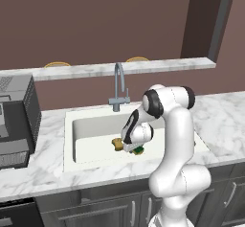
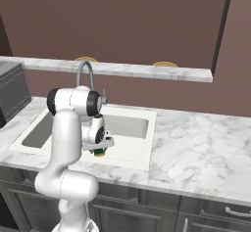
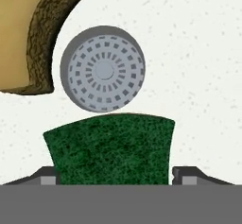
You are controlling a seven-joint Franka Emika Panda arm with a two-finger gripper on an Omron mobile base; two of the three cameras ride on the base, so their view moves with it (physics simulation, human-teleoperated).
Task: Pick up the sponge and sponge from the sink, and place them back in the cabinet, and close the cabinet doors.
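- Green sponge (image 3: 109,148) lies on sink (image 1: 91,125) floor, just beside round grey drain (image 3: 103,69).
- Gripper (image 3: 113,178) straddles it, fingers (image 3: 47,176) at both sides; can't tell if gripped.
- Tan sponge (image 3: 26,34) nearby, apart.

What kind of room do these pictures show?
Most likely a kitchen, a simulated one: a white sink with a grey faucet is set in a marble counter, and two sponges lie in the basin.
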